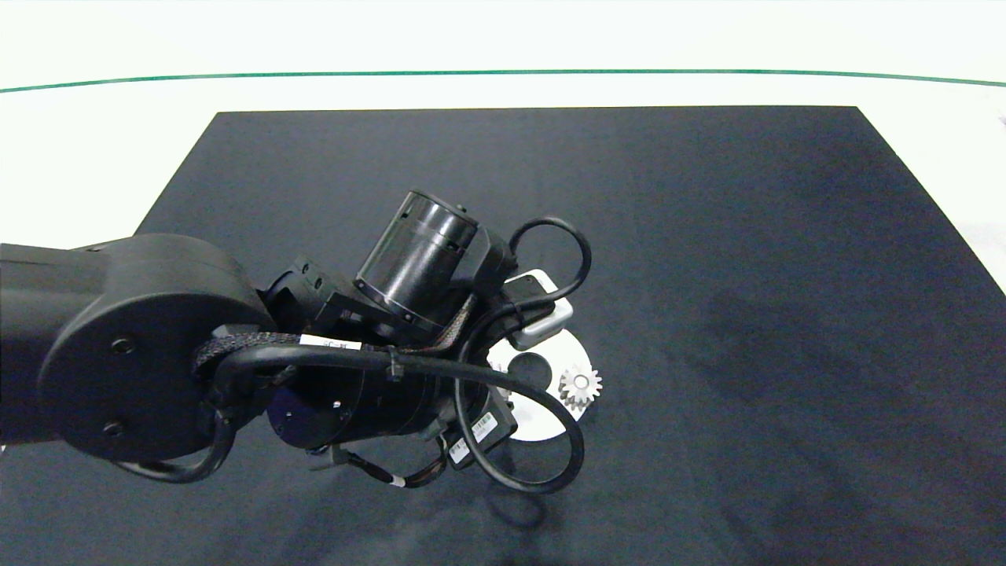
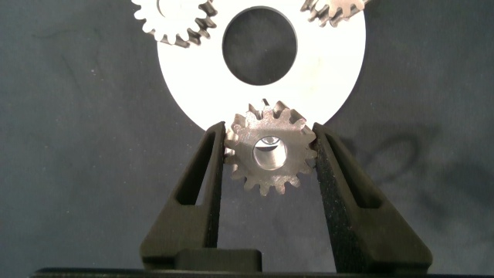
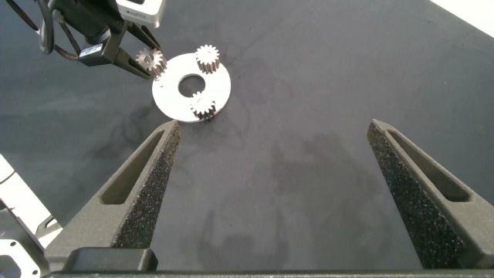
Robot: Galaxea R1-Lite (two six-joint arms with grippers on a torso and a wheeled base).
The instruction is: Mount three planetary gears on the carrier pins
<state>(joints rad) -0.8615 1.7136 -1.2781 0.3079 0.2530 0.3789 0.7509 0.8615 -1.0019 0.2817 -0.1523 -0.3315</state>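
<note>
Gears two of three sit on the white disc (image 3: pixel 191 86); the left gripper (image 2: pixel 270 150) fingers clamp the third gear (image 2: pixel 270 150) over the disc's rim, not yet released. Right gripper (image 3: pixel 270 166) hovers open, well apart.

Right gripper (image 3: pixel 270 166) fingers spread wide over dark mat (image 3: pixel 324 93). Ahead: white disc (image 3: pixel 174 100) with two gears; left gripper (image 3: pixel 147 62) pinching a third gear (image 3: pixel 147 58).
</note>
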